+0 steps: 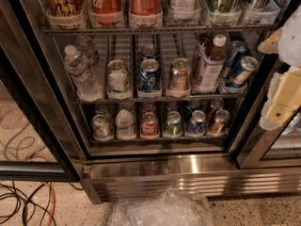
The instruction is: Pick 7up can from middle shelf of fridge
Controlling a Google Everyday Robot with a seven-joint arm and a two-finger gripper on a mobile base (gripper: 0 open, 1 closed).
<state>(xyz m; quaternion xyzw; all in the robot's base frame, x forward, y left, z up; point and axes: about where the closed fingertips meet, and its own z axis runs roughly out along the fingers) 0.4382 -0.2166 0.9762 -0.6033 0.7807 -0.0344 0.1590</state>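
Note:
The fridge (pixel 155 166) stands in front of me with its door open and its wire racks in view. The 7up can (pixel 117 77), whitish pale green with a small red spot and a silver top, stands upright at the front of its lane on the middle shelf (pixel 160 98). It sits between a water bottle (pixel 81 72) on its left and a blue can (pixel 149 76) on its right. My gripper (pixel 282 98), pale yellow and white, is at the right edge of the view, in front of the right door frame. It is far to the right of the 7up can and touches nothing on the shelves.
A bronze can (pixel 179 74), a white-capped bottle (pixel 209 62) and tilted blue cans (pixel 240 68) fill the shelf's right lanes. Tall red cans (pixel 106 1) stand on the rack above and several cans on the rack below (pixel 149 125). A clear plastic bag (pixel 162 211) and cables (pixel 23 201) lie on the floor.

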